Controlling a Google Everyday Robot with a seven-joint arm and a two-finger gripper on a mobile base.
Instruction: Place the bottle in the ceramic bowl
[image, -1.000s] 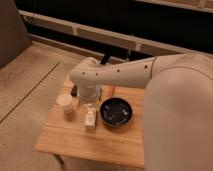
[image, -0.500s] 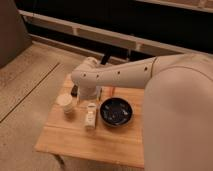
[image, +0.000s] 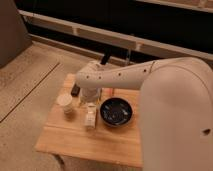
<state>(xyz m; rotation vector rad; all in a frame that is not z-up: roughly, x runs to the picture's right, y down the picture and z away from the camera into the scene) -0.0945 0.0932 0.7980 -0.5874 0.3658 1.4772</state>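
Bulky white arm (image: 150, 75), dark rivet dots; claw (image: 91, 101) above bottle (image: 90, 119)

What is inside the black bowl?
Only pale flecks show inside the ceramic bowl. The bottle sits outside, beside it, beneath the gripper. Nothing covers the bowl's inside.

White end effector (image: 90, 101) above cream-labelled clear bottle (image: 90, 117), beside flecked glossy black bowl (image: 120, 113).
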